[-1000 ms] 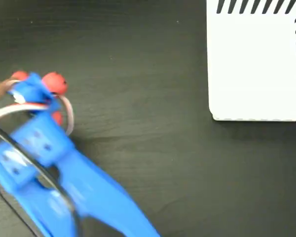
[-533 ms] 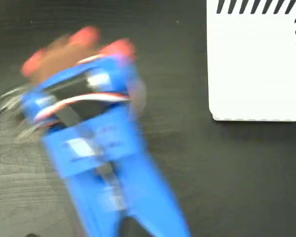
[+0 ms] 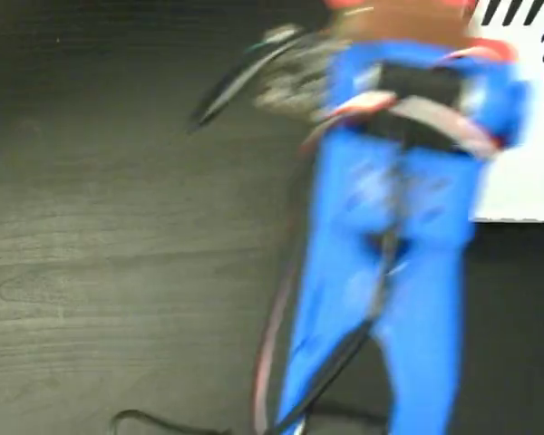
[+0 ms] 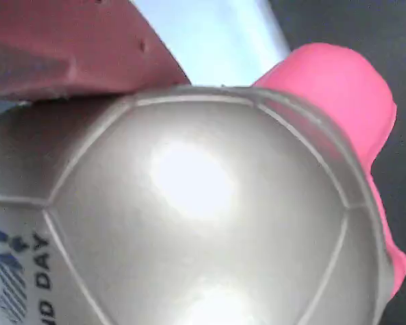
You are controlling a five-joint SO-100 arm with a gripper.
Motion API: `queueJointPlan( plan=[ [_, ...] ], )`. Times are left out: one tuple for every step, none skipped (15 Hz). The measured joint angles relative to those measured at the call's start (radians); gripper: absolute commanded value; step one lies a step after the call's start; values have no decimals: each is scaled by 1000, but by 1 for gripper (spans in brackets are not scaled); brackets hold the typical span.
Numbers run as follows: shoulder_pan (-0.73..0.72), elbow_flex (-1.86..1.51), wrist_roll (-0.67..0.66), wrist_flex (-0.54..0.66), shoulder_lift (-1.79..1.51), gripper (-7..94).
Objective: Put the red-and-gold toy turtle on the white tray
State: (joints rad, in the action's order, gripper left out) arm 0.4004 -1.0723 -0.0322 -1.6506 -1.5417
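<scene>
Reaching blue arm [image 3: 390, 254], claw [image 3: 408, 18] over white tray [image 3: 526, 181]

In the fixed view, the dark worktop [image 3: 118, 227] lies bare at left; the blue arm [image 3: 390, 254] blocks the white tray's [image 3: 526, 195] left part.

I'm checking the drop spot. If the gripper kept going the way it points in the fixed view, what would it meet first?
Probably nothing but the white tray. The gripper, carrying the red-and-gold toy turtle, points toward the picture's top, over the tray's left edge. Motion blur hides its height, and the frame ends there.
</scene>
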Motion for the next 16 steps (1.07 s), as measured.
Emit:
queueJointPlan(
  plan=[
    [26,34,18,17,52,0],
    [41,67,31,25,121,0],
    [46,97,46,28,173,0],
    [48,123,55,28,210,0],
    [44,140,61,28,238,0],
    [43,153,67,34,268,0],
    [43,160,75,41,287,0],
    [44,170,78,52,305,0],
    [46,175,80,60,324,0],
    [46,175,80,63,344,0],
    [44,183,80,63,374,0],
    [44,189,83,63,403,0],
    [44,209,92,63,434,0],
    [58,222,97,63,451,0],
    [80,241,94,63,466,0],
    [101,252,89,63,479,0]
  ],
)
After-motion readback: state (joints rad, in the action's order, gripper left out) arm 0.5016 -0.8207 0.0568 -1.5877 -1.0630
